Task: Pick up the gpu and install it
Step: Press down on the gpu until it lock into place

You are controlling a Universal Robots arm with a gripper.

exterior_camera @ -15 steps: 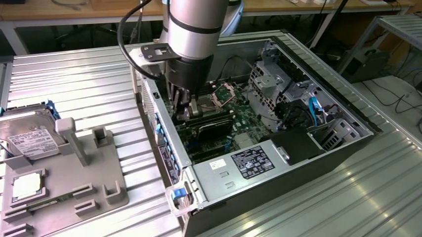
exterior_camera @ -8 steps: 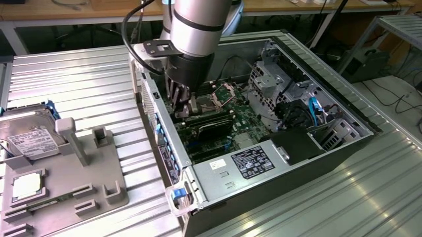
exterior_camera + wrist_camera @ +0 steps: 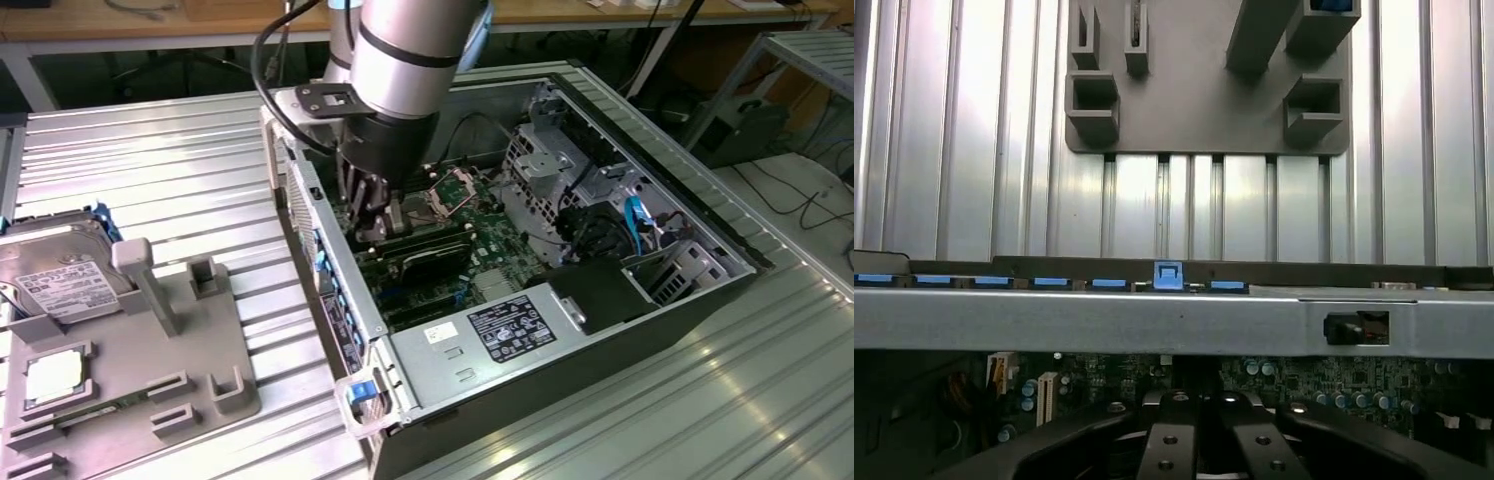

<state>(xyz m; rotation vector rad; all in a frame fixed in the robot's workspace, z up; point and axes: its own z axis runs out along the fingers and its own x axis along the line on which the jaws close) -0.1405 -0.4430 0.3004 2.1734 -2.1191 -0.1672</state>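
An open computer case [image 3: 587,300] lies on its side on the ribbed worktop [image 3: 147,160], towards the exterior view's right. Inside it sits the motherboard [image 3: 501,245], with the power supply [image 3: 514,328] at the near end and a drive cage [image 3: 554,165] at the far side. The hand [image 3: 380,215] reaches down into the case, just above the gpu [image 3: 434,255] lying on the motherboard. On the exterior view's left, beside the case, a parts holder [image 3: 160,380] rests on the worktop, carrying a hard drive [image 3: 60,275] and a CPU chip [image 3: 56,372].
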